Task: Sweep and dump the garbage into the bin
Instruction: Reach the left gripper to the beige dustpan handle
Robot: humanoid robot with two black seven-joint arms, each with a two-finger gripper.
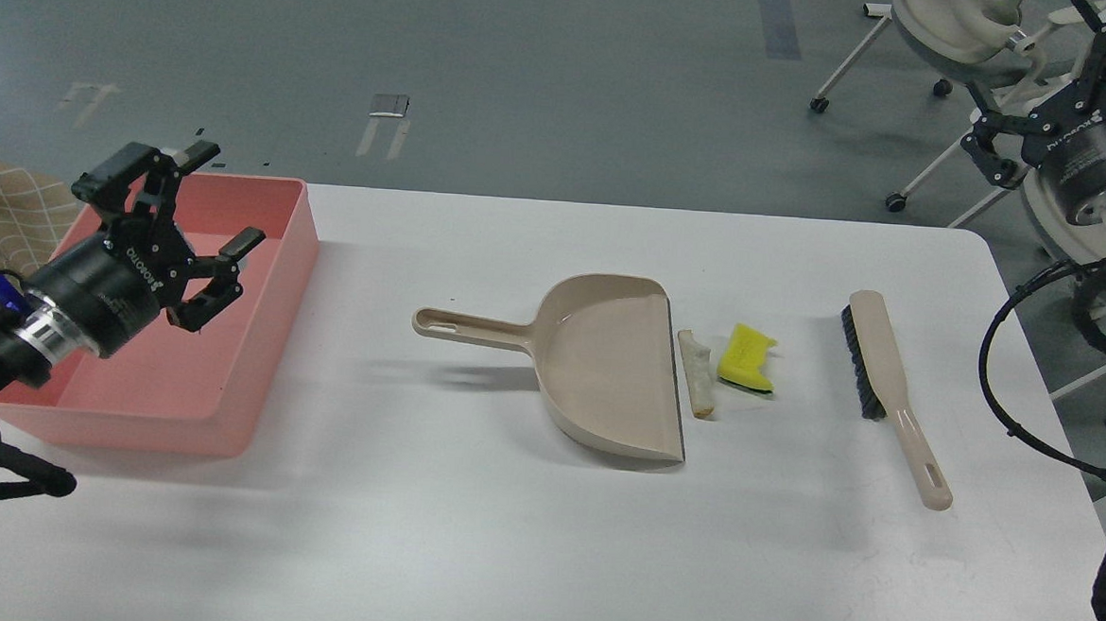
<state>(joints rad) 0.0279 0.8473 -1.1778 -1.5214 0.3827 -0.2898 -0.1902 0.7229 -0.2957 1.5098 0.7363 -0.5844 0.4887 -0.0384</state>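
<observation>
The garbage lies on the white table (522, 536) just right of the dustpan's mouth: a yellow sponge-like chunk (746, 357) with a dark green underside, and an off-white stick-like piece (697, 373) with a tan tip. The beige dustpan (598, 362) lies flat, handle pointing left. The beige brush (888, 385) with black bristles lies to the right. The pink bin (276, 268) stands at the table's left end. My left gripper (194, 211) is open and empty above the bin. My right gripper (1057, 81) is open and empty, high beyond the table's right rear corner.
Office chairs (955, 48) stand on the grey floor behind the table's right end. A tan patterned cloth (5, 206) shows at the far left. My right arm's cables (1014, 372) hang by the table's right edge.
</observation>
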